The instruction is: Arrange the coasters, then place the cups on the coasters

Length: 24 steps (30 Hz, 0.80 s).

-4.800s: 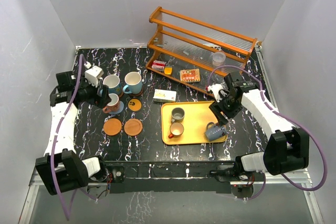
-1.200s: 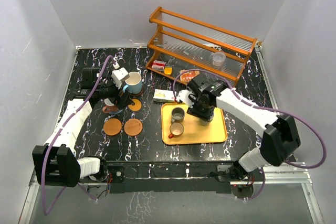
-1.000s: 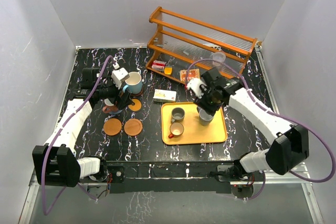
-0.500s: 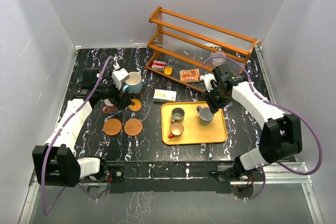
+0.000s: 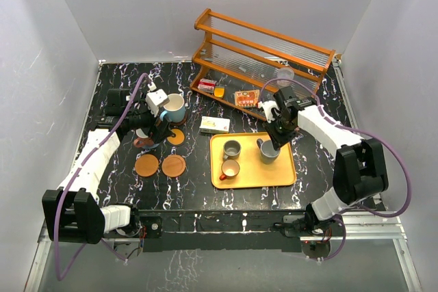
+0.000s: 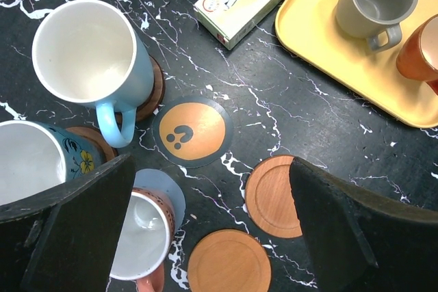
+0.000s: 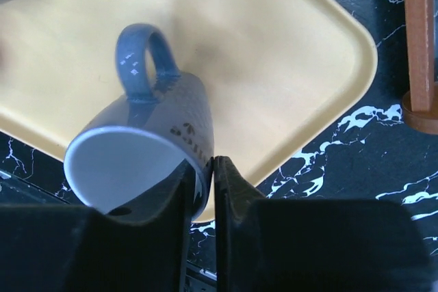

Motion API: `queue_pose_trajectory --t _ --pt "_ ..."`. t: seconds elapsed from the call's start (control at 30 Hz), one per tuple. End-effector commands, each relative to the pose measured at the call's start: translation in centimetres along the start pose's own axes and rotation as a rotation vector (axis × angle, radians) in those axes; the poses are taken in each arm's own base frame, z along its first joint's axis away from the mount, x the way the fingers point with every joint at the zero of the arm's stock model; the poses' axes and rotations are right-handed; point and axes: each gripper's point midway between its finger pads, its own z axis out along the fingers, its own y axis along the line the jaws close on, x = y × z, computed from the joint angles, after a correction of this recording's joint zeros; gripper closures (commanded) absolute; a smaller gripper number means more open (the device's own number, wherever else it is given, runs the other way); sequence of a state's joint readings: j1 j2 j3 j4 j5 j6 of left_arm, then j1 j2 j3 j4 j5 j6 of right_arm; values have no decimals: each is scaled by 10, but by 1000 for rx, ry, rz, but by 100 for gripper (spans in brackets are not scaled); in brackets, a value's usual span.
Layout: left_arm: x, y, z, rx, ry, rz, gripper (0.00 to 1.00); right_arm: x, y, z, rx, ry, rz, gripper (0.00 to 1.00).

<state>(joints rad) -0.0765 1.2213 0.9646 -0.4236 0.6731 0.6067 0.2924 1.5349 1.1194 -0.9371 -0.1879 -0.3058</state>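
On the yellow tray (image 5: 253,177) a blue-grey cup (image 5: 267,151) (image 7: 147,138) has its rim wall pinched by my right gripper (image 5: 274,139) (image 7: 206,169), one finger inside and one outside. A grey cup (image 5: 231,148) and an orange-brown cup (image 5: 229,168) share the tray. My left gripper (image 5: 156,130) (image 6: 215,230) hangs open above two plain orange coasters (image 6: 229,264) (image 6: 277,196). An orange coaster with a dark rim (image 6: 189,131) lies bare. A brown-rimmed cup (image 6: 140,244) sits on the blue-grey coaster (image 6: 164,193). The light blue cup (image 6: 89,52) rests on a dark brown coaster (image 6: 156,90).
A floral mug (image 6: 31,162) stands at the left on another brown coaster (image 6: 96,138). A small white box (image 5: 215,124) lies between the coasters and the tray. The wooden rack (image 5: 260,52) at the back holds a clear plastic cup (image 5: 285,75) and small packets.
The blue-grey cup, earlier on its side at the tray's right edge, now stands mid-tray. My right jaws drew back, then closed on its rim. The left arm has held still over the last second.
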Motion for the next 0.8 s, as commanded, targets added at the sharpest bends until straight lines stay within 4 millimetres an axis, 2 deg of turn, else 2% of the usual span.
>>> queue_pose_trajectory --t 0.0,0.1,0.23,0.37,0.63,0.77 --pt "-10 -7 -2 32 -40 62 6 -24 -1 -5 -15 -70 -29 91" --pt "-15 -13 0 78 -48 85 6 -39 -1 -13 -32 -96 -73 100" --pt "-24 -29 5 166 -56 108 7 -62 8 -31 -70 -141 -147 100" --pt "-34 -52 12 267 -69 134 8 -90 25 -52 -90 -207 -262 100" --pt "-74 -82 16 407 -136 163 12 -147 86 -91 -146 -344 -514 100" --pt "-87 -93 19 448 -164 175 14 -167 117 -99 -187 -387 -609 100"
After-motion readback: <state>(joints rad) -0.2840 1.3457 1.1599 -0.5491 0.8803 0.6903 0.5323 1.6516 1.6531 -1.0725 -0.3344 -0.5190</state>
